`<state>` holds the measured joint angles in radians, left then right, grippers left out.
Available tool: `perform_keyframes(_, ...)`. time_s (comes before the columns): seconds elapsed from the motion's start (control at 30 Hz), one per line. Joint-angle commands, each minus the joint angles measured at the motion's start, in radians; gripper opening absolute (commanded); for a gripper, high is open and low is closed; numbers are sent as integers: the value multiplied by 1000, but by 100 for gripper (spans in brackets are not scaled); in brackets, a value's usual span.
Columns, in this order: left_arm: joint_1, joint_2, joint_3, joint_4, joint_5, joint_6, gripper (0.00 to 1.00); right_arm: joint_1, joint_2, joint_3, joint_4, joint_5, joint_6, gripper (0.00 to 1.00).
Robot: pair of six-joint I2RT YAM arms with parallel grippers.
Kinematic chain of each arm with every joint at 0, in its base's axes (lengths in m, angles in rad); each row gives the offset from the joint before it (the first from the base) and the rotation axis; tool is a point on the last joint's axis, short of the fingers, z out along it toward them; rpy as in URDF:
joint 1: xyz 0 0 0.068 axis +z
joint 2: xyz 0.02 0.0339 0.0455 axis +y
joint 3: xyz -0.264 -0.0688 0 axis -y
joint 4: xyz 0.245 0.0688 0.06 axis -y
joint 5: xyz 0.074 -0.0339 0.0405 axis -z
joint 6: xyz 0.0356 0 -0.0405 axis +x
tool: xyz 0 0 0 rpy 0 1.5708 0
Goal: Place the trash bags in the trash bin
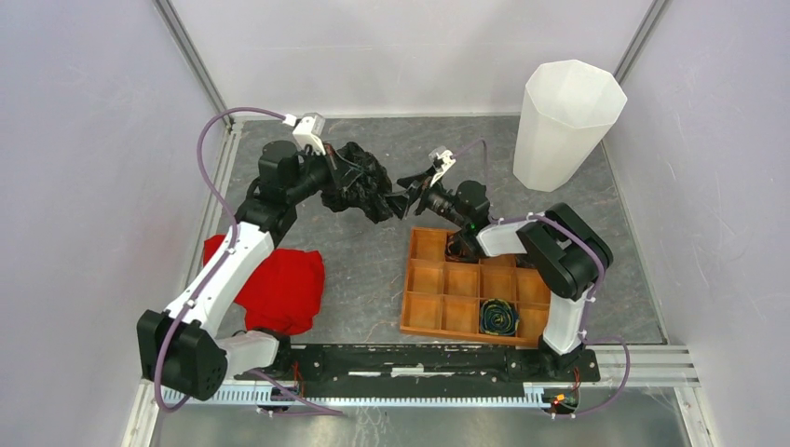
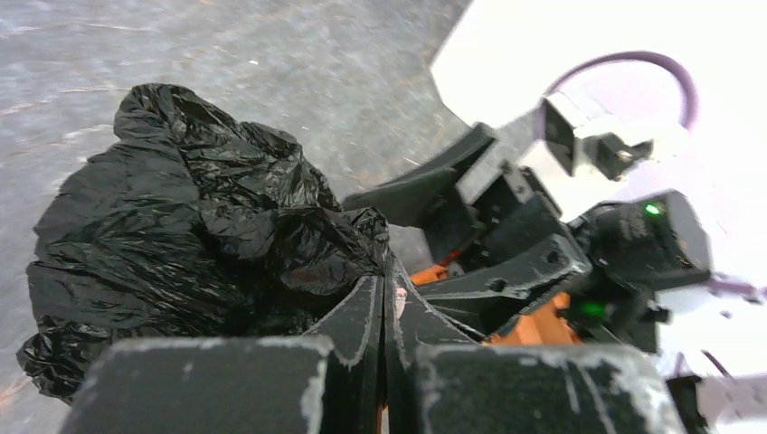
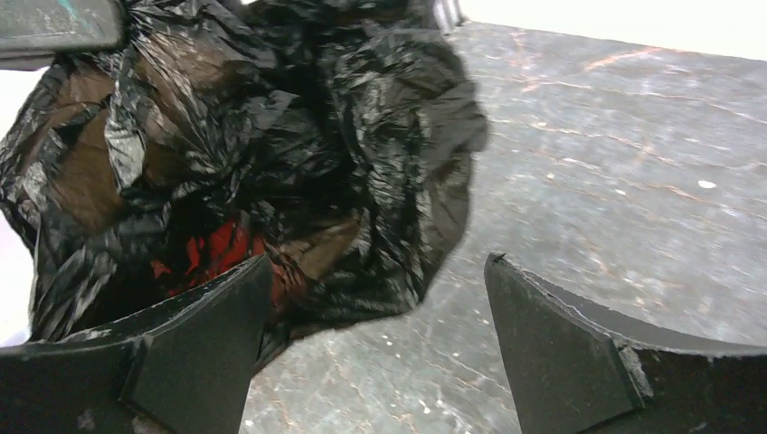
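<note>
The black trash bag (image 1: 365,182) is a crumpled, glossy bundle at the back middle of the table. My left gripper (image 1: 357,186) is shut on a fold of it; in the left wrist view the fingertips (image 2: 389,276) pinch the bag (image 2: 181,226), which hangs to their left. My right gripper (image 1: 406,196) is open and empty just right of the bag, and it also shows in the left wrist view (image 2: 452,194). In the right wrist view its gripper (image 3: 375,271) frames the bag's lower edge (image 3: 271,136). The translucent white trash bin (image 1: 565,121) stands upright at the back right.
A red cloth (image 1: 277,284) lies at the left beside the left arm. An orange-brown compartment tray (image 1: 438,289) sits front right under the right arm, with a dark rolled item (image 1: 498,317) in one cell. Walls close in the table's sides and back.
</note>
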<state>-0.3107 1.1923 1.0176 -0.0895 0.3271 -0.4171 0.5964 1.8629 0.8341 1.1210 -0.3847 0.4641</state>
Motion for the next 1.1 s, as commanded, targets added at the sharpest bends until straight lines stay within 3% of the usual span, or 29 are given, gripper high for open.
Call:
perform_keyframes(0.0,1,25,-10,150,204,-11,2,26,67,45,186,-102,85,94)
perform_keyframes(0.07,1,29,-15,168,237,-23,2,34,78,69,140,-98,81,91)
perform_keyframes(0.13,1,21,-24,183,240,-27,2,32,90,88,119,-101,89,80)
perform_keyframes(0.2,1,7,-30,185,226,-23,2,23,83,86,84,-74,80,61)
perform_keyframes(0.3,1,-29,-36,157,114,-9,2,-21,33,34,4,44,55,22)
perform_keyframes(0.4,1,-78,-44,85,-164,3,2,-81,-35,-24,-81,148,22,0)
perform_keyframes(0.47,1,-95,-33,1,-400,-25,7,-106,-79,-64,-94,196,2,0)
perform_keyframes(0.5,1,-95,-20,-26,-446,-21,8,-110,-94,-78,-96,211,-7,0)
perform_keyframes(0.63,1,-72,-3,-41,-387,0,20,-111,-109,-85,-81,202,-10,0)
perform_keyframes(1.0,2,122,122,-217,-352,17,30,-110,-107,-72,-93,163,-31,10)
perform_keyframes(1.07,7,166,146,-245,-332,3,27,-110,-105,-65,-102,154,-35,12)
